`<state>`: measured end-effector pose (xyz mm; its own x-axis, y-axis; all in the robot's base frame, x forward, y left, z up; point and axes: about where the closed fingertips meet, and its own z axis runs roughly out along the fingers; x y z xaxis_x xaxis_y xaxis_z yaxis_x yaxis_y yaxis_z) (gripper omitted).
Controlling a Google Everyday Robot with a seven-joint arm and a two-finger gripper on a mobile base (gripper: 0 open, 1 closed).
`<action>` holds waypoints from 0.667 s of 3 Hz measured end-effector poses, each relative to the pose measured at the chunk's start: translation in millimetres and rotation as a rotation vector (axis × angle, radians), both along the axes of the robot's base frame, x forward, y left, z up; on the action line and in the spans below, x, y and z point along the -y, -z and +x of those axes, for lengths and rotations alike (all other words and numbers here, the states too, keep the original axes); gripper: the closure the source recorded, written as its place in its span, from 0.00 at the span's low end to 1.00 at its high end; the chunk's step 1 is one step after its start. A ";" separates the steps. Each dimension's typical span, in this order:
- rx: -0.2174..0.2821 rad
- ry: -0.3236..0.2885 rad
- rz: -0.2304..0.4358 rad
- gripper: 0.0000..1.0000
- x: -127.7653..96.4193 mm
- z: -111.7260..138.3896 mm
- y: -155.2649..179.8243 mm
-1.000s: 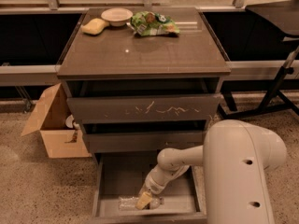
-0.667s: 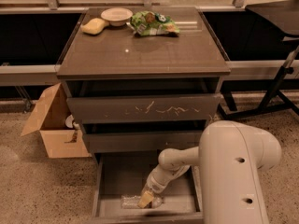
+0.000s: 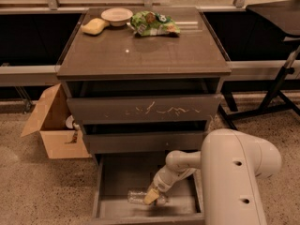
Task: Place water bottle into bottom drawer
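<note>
The bottom drawer [image 3: 115,177] is pulled open under the cabinet and shows its flat grey floor. The water bottle [image 3: 138,197], clear and ribbed, lies on its side on that floor near the drawer's front. My gripper [image 3: 152,196] reaches down into the drawer from the white arm [image 3: 234,172] on the right and sits around the bottle's middle, touching or covering it.
The cabinet top [image 3: 140,50] carries a green snack bag [image 3: 154,23], a white bowl [image 3: 116,16] and a yellow sponge [image 3: 94,26]. An open cardboard box [image 3: 51,121] stands on the floor at the left. A black stand's legs [image 3: 276,93] are at the right.
The gripper and bottle have stayed at nearly the same spot inside the bottom drawer; the arm has shifted slightly.
</note>
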<state>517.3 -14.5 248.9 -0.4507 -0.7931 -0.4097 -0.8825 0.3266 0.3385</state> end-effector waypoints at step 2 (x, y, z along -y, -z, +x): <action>-0.023 0.040 0.009 0.05 16.8 14.4 22.5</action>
